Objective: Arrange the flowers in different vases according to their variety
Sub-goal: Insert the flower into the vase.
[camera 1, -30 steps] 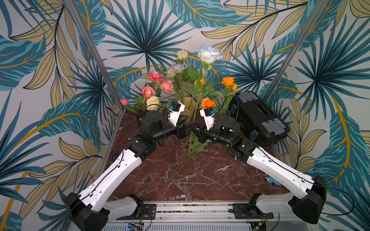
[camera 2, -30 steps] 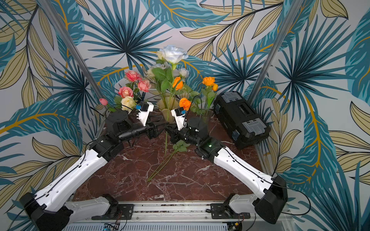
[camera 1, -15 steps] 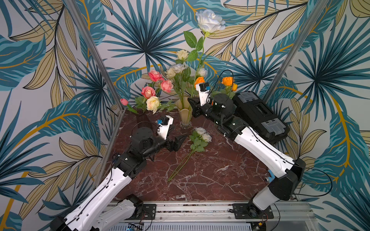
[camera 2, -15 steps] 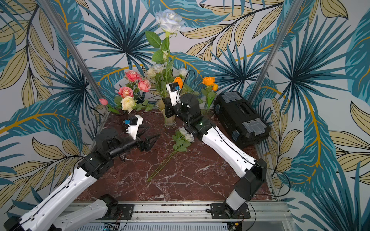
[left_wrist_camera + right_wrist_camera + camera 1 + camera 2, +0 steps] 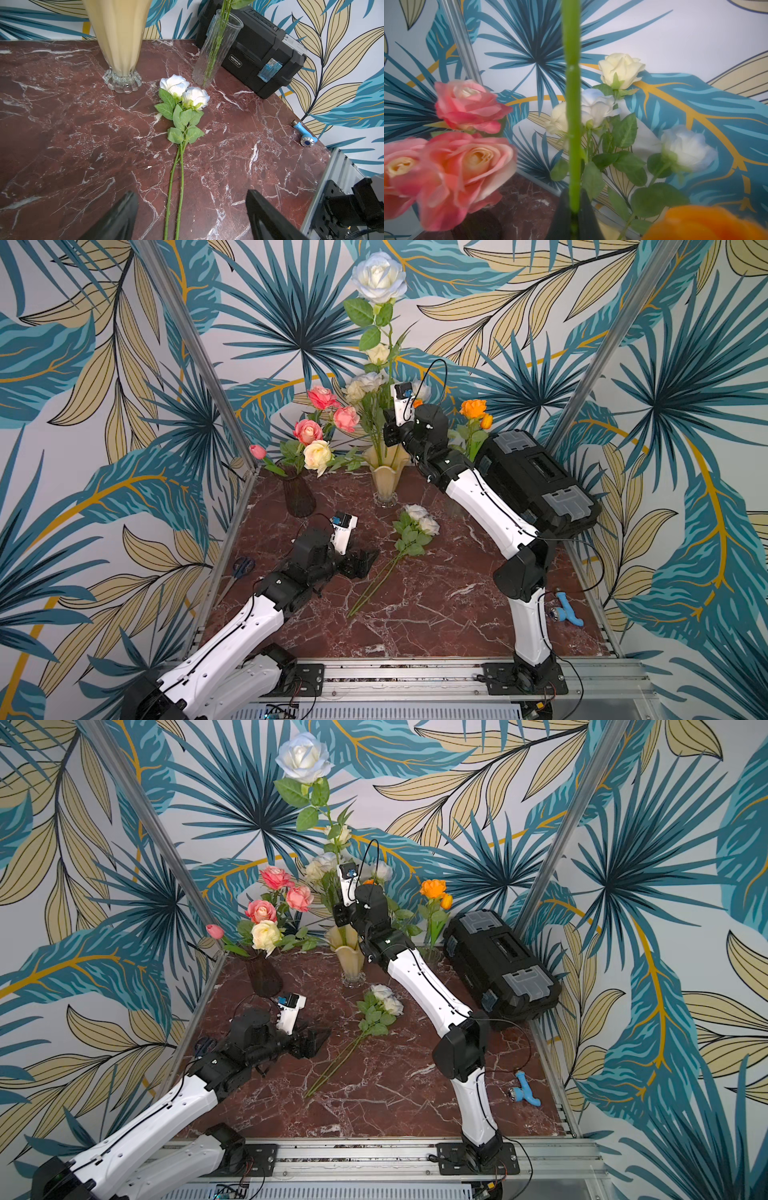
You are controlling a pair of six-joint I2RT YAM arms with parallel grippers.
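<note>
Change over the last second: both grippers were together at mid-table on the tall white rose [image 5: 379,276]. Now the right gripper [image 5: 574,205] alone has it, jaws pinched on the green stem. It has carried the rose up and back, so the bloom stands high over the cream vase [image 5: 384,479]. Stem near upright, in line with the vase mouth; whether its foot is inside the rim cannot be told, hidden behind the gripper. Meanwhile the left gripper [image 5: 190,192] has let go and dropped back over the table [image 5: 436,605]. Its jaws are wide and empty, aimed at the lower stems of two white roses [image 5: 419,519] and still well above them. Those lie flat just in front of the cream vase. Reading: transfer done, rose now at its insertion step, joining the white and cream blooms already there. Pink roses [image 5: 307,432] sit in purple vase [image 5: 298,499], orange roses [image 5: 473,408] in clear vase [image 5: 216,47]. Remaining, as I judge: lower this stem, then the lying pair. Note: one cream rose [image 5: 318,452] among the pinks, possibly misfiled.
</note>
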